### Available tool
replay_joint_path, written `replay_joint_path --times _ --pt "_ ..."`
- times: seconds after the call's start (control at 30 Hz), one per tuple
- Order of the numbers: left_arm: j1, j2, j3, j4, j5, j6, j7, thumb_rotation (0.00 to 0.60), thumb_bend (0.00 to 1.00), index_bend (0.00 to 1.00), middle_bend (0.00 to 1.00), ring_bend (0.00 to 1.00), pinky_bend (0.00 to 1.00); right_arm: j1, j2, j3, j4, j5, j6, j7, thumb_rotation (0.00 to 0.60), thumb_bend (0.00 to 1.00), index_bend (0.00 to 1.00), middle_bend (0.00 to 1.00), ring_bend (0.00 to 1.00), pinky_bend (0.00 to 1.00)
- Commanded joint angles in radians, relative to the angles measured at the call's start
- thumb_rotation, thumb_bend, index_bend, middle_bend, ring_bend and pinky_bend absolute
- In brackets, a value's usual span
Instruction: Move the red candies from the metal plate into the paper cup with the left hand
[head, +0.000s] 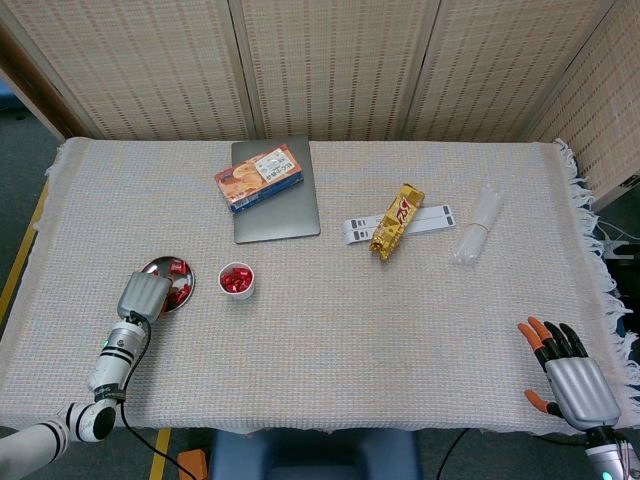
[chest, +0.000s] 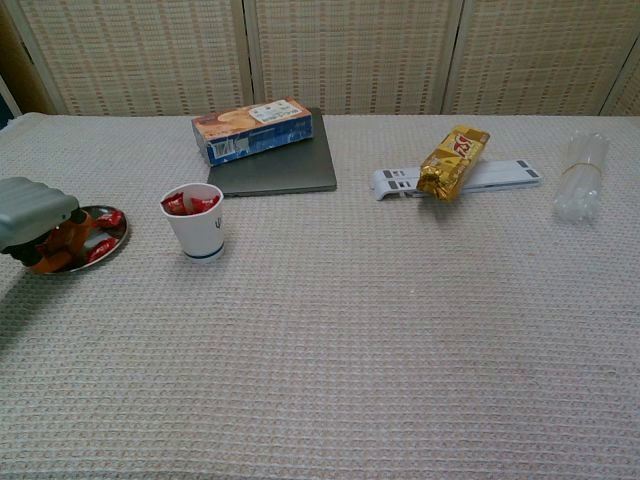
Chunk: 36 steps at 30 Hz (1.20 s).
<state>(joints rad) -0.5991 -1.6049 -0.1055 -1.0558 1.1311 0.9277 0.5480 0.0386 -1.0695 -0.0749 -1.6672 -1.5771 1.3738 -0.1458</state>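
Where the left robot hand (head: 145, 295) (chest: 36, 215) sits over the near-left part of the metal plate (head: 184, 277) (chest: 112, 234), its grey back faces up and its orange-tipped fingers curl down among the sweets; whether it holds one cannot be told.

Red candies (head: 179, 267) (chest: 104, 219): small, glossy red wrappers, several on the exposed far side of the plate, the rest hidden under the hand.

Metal plate: round, shiny, shallow, near the bench's left edge.

Paper cup (head: 237, 281) (chest: 194, 222): white with a dark band near the base, upright, just right of the plate and apart from it, red candies heaped to its rim. A mark on its side is too small to read.

Grey flat slab (head: 276, 189) (chest: 276, 165): farther back, carrying an orange-and-blue box (head: 259, 177) (chest: 252, 129); label print illegible.

Gold snack packet (head: 396, 220) (chest: 452, 161): red lettering, not readable, lying across a white strip (head: 398, 221) (chest: 460, 177) right of centre.

Clear plastic bundle (head: 477, 224) (chest: 581, 176): far right, near the fringed edge.

Right robot hand (head: 569, 373): at the bench's (head: 400, 320) near-right corner, fingers spread, holding nothing; seen in the head view only.

Bench: covered by a pale woven cloth; the wide middle and near stretch between cup and right hand is bare cloth.
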Motion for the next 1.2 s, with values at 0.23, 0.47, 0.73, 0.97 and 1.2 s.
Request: replay_joint_path --times 0.23,0.47,0.73,0.97,1.2 --pt "0.004 0.009 0.002 -0.008 -0.005 0.005 -0.001 0.6 0.51 0.61 0.65 0.58 1.0 0.0 0.001 -0.002 0.0 -0.003 0.001 0.002 0.6 0.11 0.0 0.0 0.0 0.0" --pt "0.01 0.017 -0.001 -0.008 0.006 0.023 -0.031 0.6 0.55 0.64 0.68 0.61 1.0 -0.002 0.001 -0.004 0.001 -0.007 0.005 0.005 0.6 0.11 0.0 0.0 0.0 0.0" --pt "0.014 0.058 -0.015 -0.056 0.021 0.062 -0.046 0.6 0.56 0.65 0.7 0.62 1.0 0.001 0.0 -0.004 0.001 -0.005 -0.001 0.001 0.6 0.11 0.0 0.0 0.0 0.0" --pt "0.017 0.071 -0.011 -0.074 0.016 0.062 -0.04 0.6 0.56 0.65 0.7 0.63 1.0 0.001 -0.001 -0.004 0.001 -0.004 -0.002 -0.002 0.6 0.11 0.0 0.0 0.0 0.0" --pt "0.021 0.083 0.02 -0.069 0.01 0.026 -0.011 0.6 0.45 0.36 0.36 0.34 1.0 0.001 0.0 -0.003 0.0 -0.002 -0.001 0.0 0.6 0.11 0.0 0.0 0.0 0.0"
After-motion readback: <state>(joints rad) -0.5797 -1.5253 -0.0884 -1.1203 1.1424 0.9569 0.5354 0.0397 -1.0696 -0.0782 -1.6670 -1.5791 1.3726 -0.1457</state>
